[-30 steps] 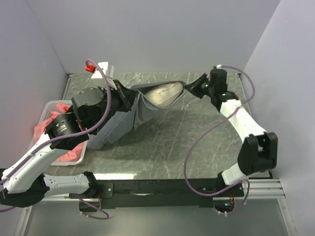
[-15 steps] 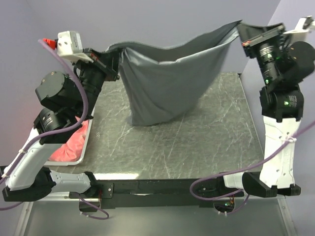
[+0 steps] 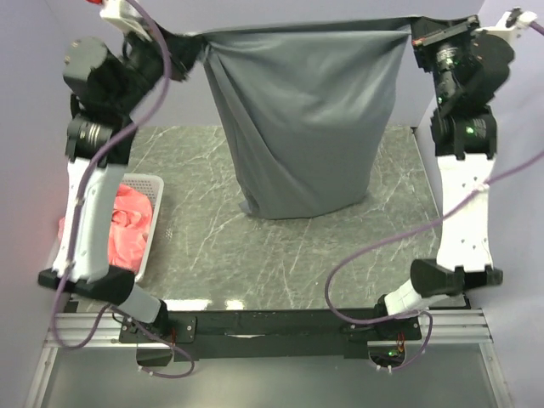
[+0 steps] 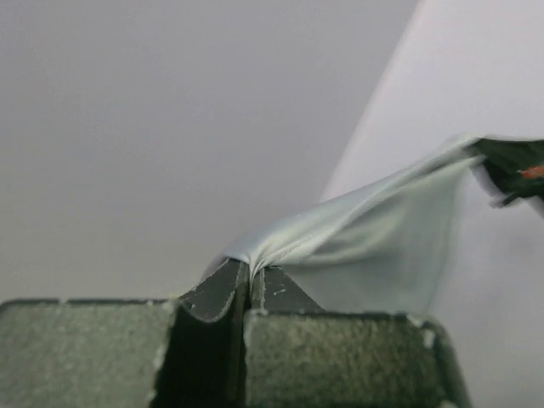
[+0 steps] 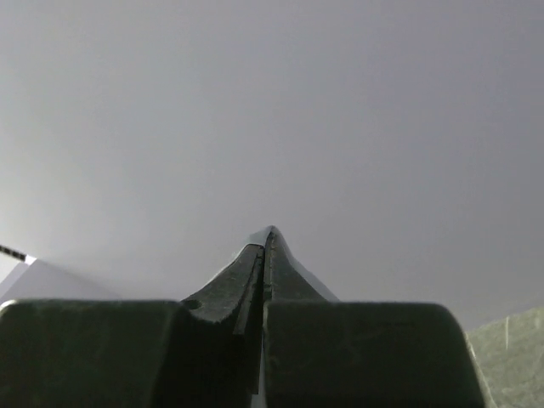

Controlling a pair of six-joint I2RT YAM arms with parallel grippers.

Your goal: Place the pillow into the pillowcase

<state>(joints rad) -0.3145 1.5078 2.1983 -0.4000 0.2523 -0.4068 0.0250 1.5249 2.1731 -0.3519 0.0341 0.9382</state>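
The grey pillowcase [image 3: 302, 119] hangs like a sack between my two raised grippers, its top edge stretched taut and its bottom resting on the table. The pillow is hidden; it does not show in any view. My left gripper [image 3: 189, 41] is shut on the pillowcase's top left corner, and the cloth [image 4: 365, 234] runs out from between its closed jaws [image 4: 248, 268]. My right gripper [image 3: 415, 32] is shut on the top right corner; in its wrist view a thin edge of grey cloth [image 5: 297, 263] wraps the closed fingertips [image 5: 267, 234].
A white lattice basket [image 3: 155, 223] with pink-red checked cloth [image 3: 127, 225] sits at the table's left edge. The dark marbled table [image 3: 323, 255] lies under the hanging sack. Grey walls stand close behind and on both sides.
Both arms have risen from the table, lifting the pillowcase. Its top edge went from sagging to taut and level. The pillow seen in the opening a second ago is now hidden.
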